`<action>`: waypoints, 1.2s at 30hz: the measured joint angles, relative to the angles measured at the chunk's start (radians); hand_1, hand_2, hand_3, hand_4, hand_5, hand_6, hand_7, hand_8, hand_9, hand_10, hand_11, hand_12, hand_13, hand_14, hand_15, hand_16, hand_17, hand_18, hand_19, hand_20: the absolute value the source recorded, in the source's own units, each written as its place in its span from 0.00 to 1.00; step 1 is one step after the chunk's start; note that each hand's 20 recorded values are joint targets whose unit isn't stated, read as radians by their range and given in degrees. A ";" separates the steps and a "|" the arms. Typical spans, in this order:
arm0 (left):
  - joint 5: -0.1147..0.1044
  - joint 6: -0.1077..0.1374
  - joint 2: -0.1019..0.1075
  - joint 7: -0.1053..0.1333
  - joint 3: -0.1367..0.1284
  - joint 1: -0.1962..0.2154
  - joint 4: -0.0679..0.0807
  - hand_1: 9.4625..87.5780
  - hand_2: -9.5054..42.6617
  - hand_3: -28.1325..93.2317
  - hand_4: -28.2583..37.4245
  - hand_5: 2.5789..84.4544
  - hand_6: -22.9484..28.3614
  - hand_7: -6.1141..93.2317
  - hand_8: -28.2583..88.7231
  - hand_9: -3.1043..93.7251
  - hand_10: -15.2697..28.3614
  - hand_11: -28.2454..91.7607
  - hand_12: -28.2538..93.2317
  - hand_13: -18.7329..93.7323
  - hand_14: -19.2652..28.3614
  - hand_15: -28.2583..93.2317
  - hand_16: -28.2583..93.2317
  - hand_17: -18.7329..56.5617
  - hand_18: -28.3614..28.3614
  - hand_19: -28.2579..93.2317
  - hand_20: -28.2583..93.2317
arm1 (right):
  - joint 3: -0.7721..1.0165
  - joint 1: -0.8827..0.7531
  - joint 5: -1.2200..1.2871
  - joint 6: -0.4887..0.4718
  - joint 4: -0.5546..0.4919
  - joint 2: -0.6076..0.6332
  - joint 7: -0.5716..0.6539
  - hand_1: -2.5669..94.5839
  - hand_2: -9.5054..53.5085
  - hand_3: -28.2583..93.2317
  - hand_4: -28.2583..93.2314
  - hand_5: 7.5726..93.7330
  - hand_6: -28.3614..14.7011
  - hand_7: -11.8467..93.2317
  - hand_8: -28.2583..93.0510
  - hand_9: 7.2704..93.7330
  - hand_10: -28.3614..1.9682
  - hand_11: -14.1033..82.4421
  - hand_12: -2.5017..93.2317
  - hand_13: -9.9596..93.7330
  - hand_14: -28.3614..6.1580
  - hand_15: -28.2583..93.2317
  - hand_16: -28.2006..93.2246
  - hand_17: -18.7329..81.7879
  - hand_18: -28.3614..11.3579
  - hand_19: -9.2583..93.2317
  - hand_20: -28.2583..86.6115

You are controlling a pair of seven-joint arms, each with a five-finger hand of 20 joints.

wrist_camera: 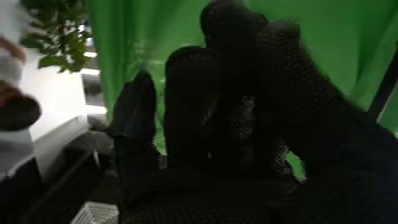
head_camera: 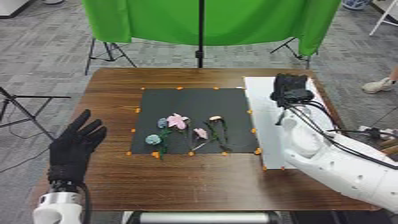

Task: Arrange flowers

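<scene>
The pink, blue and cream flowers with slender green stems point(head_camera: 178, 121) are lying spread on the black square mat's point(head_camera: 191, 100) near half, presumably so that each can be picked separately. Over the white rectangular sheet point(head_camera: 259, 92) at right, the black-gloved right hand point(head_camera: 290, 90) is pointing far, loosely open and holding nothing visible; the black-gloved left hand point(head_camera: 75, 145) is hovering palm sideways at left, fingers spread, empty.

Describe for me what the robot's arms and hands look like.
The left arm and right arm are white, the right one with smooth, rounded shells. The left hand and right hand wear black fabric gloves. Black cables run loosely along the right forearm, and a dark cable runs beside the left wrist.
</scene>
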 measured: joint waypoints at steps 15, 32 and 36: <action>0.007 -0.003 -0.013 -0.027 -0.004 0.000 0.001 0.15 0.32 0.90 0.00 0.42 0.63 0.14 0.18 0.38 0.81 0.44 0.32 0.36 0.99 0.72 0.14 0.14 1.00 0.71 0.24 | 0.099 -0.004 0.218 -0.219 0.110 -0.039 0.002 0.41 0.00 0.89 0.00 0.59 0.76 0.28 0.11 0.61 0.45 0.42 0.18 0.61 0.47 0.85 0.33 0.37 0.13 0.87 0.62; 0.010 -0.006 -0.015 -0.030 -0.002 -0.006 0.002 0.15 0.32 0.90 0.00 0.42 0.63 0.14 0.18 0.38 0.82 0.45 0.32 0.36 0.98 0.72 0.14 0.14 1.00 0.71 0.24 | -0.074 0.048 0.043 -0.062 0.169 -0.041 -0.008 0.60 0.00 0.74 0.00 0.95 0.77 0.26 0.25 0.98 0.78 0.27 0.40 0.78 0.70 0.82 0.41 0.44 0.20 0.90 0.61; 0.007 -0.005 -0.011 -0.019 0.001 -0.005 0.002 0.15 0.32 0.90 0.00 0.42 0.63 0.14 0.18 0.38 0.82 0.44 0.32 0.36 0.98 0.72 0.14 0.14 1.00 0.71 0.24 | -0.093 0.056 0.039 -0.013 0.176 -0.041 -0.002 0.48 0.00 0.85 0.00 0.77 0.71 0.30 0.16 0.79 0.65 0.43 0.28 0.71 0.61 0.84 0.39 0.40 0.17 0.88 0.62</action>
